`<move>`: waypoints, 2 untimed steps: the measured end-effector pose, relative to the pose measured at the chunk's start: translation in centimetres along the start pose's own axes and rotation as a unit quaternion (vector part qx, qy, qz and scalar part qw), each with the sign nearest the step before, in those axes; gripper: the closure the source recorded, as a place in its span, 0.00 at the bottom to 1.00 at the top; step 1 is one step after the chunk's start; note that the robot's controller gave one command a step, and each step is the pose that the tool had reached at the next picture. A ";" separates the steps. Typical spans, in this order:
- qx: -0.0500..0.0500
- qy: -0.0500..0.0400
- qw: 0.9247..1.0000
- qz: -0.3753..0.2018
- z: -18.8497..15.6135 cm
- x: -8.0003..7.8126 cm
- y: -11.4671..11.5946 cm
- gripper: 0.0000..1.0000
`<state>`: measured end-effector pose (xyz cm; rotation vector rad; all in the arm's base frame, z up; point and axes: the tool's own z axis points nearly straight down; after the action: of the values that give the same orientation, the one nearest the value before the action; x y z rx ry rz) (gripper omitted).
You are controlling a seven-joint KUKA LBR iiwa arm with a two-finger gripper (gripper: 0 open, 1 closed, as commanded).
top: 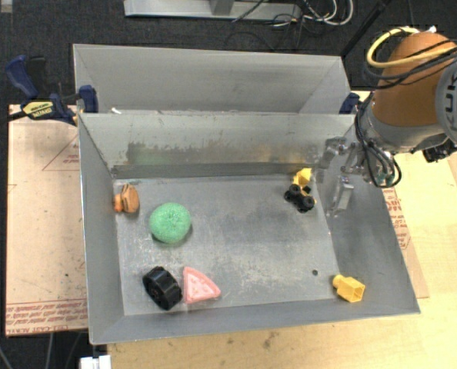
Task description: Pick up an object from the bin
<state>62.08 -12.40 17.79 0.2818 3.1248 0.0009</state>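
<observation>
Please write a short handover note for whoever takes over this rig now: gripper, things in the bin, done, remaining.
Gripper: low by the bin's right wall, nothing seen in its grasp.
Nearest: small yellow-and-black toy, just left of it.
Elsewhere: yellow block front right; green ball, orange piece, black round piece, pink triangle at left.
Done: nothing picked yet.
Left: grasp and lift one thing.

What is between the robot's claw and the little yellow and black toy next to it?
Nothing visible. The gripper hangs just right of the yellow-and-black toy, at the right of the bin, with only bare floor between them.
</observation>
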 end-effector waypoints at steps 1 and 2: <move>0.000 0.001 0.999 -0.033 1.8 -1.0 1.1 0.00; 0.000 0.000 0.995 0.097 4.8 -1.2 0.6 0.00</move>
<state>63.37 -12.02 12.99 0.5853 3.0834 0.0015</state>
